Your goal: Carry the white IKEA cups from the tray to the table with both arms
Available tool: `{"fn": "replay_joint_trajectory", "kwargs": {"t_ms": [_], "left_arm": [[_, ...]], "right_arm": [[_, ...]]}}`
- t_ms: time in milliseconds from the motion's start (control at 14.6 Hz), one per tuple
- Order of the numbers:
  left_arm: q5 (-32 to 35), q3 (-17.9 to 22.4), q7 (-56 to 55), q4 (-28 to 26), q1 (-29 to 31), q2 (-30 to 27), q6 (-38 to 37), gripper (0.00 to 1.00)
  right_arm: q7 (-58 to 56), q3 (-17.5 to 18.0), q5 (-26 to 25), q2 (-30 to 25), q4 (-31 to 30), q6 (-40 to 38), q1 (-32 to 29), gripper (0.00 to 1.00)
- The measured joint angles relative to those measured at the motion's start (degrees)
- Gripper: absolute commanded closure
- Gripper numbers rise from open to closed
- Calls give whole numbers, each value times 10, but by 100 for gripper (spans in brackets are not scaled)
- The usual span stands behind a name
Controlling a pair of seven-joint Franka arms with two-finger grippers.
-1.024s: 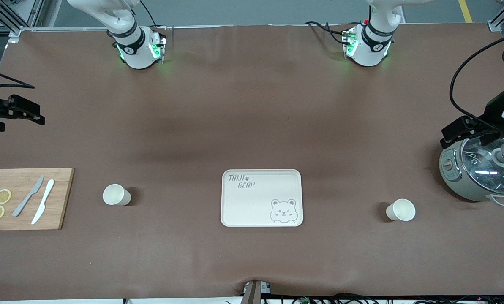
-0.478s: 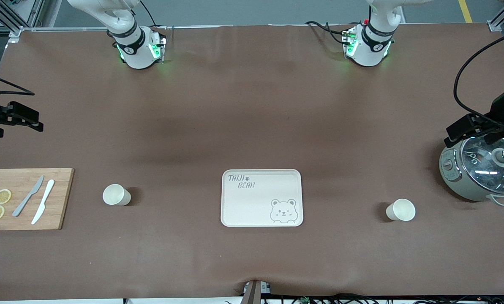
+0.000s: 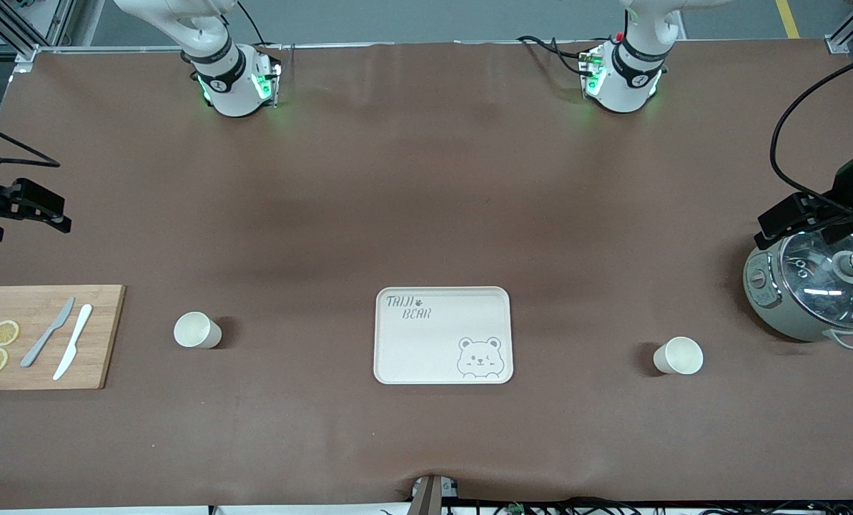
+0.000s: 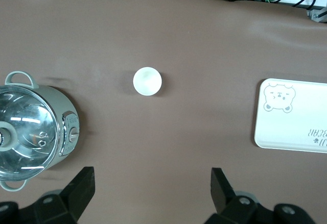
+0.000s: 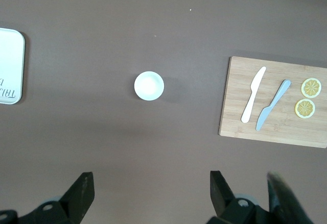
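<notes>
While raised, both arms gape.

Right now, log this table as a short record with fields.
cups: two white IKEA cups, one toward the right arm's end, one toward the left arm's end, both upright on the table
tray: bear-printed tray between them, nothing on it
left gripper: jaws open, above the grey pot
right gripper: jaws open, above the table edge
cutting board: two knives, two lemon slices
</notes>
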Motion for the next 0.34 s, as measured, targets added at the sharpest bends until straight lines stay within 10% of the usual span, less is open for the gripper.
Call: {"fn": "replay_joint_trajectory", "kwargs": {"t_ms": [341], "left_arm": [[0, 0, 0, 0, 0, 0, -2, 0]], "right_arm": [[11, 1, 0, -3, 0, 5, 0, 0]]}}
